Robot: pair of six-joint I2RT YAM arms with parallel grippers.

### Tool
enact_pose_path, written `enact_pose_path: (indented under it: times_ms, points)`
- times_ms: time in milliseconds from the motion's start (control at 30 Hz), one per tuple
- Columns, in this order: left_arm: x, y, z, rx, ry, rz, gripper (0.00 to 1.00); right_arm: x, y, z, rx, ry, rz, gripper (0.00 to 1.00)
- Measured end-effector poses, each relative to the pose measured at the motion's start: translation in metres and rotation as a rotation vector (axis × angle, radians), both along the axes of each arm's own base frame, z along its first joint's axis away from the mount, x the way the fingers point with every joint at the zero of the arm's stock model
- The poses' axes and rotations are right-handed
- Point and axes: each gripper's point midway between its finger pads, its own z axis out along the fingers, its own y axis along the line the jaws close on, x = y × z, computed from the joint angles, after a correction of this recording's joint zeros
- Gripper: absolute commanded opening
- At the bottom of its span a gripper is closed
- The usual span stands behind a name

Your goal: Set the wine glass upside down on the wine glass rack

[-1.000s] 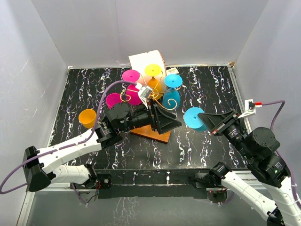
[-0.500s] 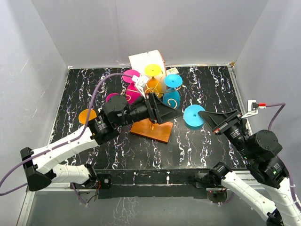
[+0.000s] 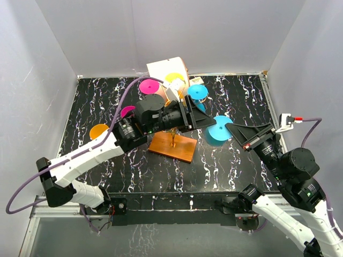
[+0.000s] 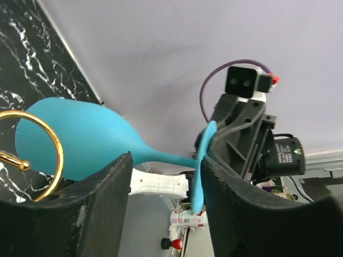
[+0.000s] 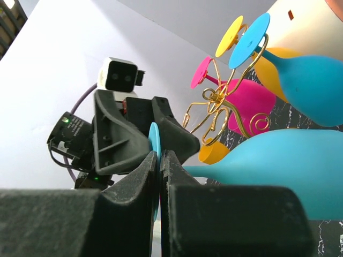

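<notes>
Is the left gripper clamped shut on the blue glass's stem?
No, the left gripper stands open in its wrist view, the foot of the blue wine glass between its fingers.

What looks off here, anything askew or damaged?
The light-blue wine glass is held upside down in the air beside the rack: the right gripper pinches its foot edge-on, while the open left gripper straddles it. Nothing looks spilled or broken.

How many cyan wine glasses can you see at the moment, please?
2. The hanging cyan glass sits upside down on the wine glass rack; the right gripper pinches the loose cyan glass by its foot. The left arm may hide more.
</notes>
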Motion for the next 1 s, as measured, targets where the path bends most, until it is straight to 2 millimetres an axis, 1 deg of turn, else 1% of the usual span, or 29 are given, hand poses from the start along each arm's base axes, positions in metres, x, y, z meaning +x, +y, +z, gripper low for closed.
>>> enact_pose_path:
  times_ms: [67, 167, 267, 367, 400, 433, 467, 500, 533, 567, 600, 667, 700, 733, 800, 867, 1000]
  points:
    - [0.002, -0.004, -0.01, 0.02, 0.031, -0.004, 0.38, 0.001, 0.001, -0.001, 0.006, 0.001, -0.001, 0.0]
    - [0.003, -0.004, -0.008, 0.005, 0.052, -0.016, 0.27, 0.004, 0.003, -0.007, 0.004, 0.018, 0.0, 0.0]
    - [0.004, -0.003, 0.0, -0.029, 0.061, -0.026, 0.23, 0.006, 0.004, -0.008, 0.011, 0.025, 0.0, 0.0]
    - [0.004, -0.004, 0.001, -0.045, 0.07, -0.037, 0.22, 0.006, 0.004, -0.008, 0.017, 0.026, 0.001, 0.0]
    - [0.003, -0.004, 0.0, -0.045, 0.076, -0.041, 0.2, 0.006, 0.004, -0.008, 0.018, 0.028, 0.001, 0.0]
    - [0.003, -0.004, -0.001, -0.046, 0.081, -0.044, 0.13, 0.006, 0.005, -0.008, 0.019, 0.031, 0.001, 0.0]
    - [0.003, -0.003, -0.001, -0.046, 0.085, -0.048, 0.02, 0.007, 0.005, -0.009, 0.021, 0.034, 0.0, 0.0]
    - [0.003, -0.003, -0.001, -0.048, 0.089, -0.05, 0.0, 0.008, 0.005, -0.011, 0.023, 0.039, -0.001, 0.0]
    - [0.004, -0.003, 0.0, -0.05, 0.091, -0.05, 0.0, 0.009, 0.006, -0.013, 0.024, 0.045, -0.001, 0.0]
    - [0.005, -0.002, 0.0, -0.05, 0.088, -0.049, 0.0, 0.009, 0.006, -0.014, 0.027, 0.052, -0.002, 0.03]
    - [0.006, -0.002, 0.0, -0.053, 0.088, -0.051, 0.0, 0.01, 0.006, -0.014, 0.03, 0.055, -0.003, 0.11]
    - [0.007, -0.001, 0.0, -0.057, 0.089, -0.055, 0.0, 0.01, 0.006, -0.014, 0.037, 0.061, -0.004, 0.35]
    - [0.007, -0.001, 0.0, -0.058, 0.092, -0.055, 0.0, 0.011, 0.006, -0.014, 0.039, 0.066, -0.007, 0.45]
    - [0.008, 0.0, 0.0, -0.059, 0.097, -0.054, 0.0, 0.012, 0.005, -0.015, 0.042, 0.07, -0.012, 0.52]
    - [0.014, 0.002, 0.001, -0.063, 0.099, -0.042, 0.0, 0.013, 0.003, -0.016, 0.042, 0.076, -0.026, 0.63]
    - [0.022, 0.006, 0.002, -0.069, 0.105, -0.023, 0.0, 0.014, 0.002, -0.017, 0.037, 0.074, -0.035, 0.69]
    - [0.036, 0.011, 0.001, -0.074, 0.116, 0.021, 0.0, 0.009, -0.006, -0.014, 0.032, 0.048, -0.053, 0.73]
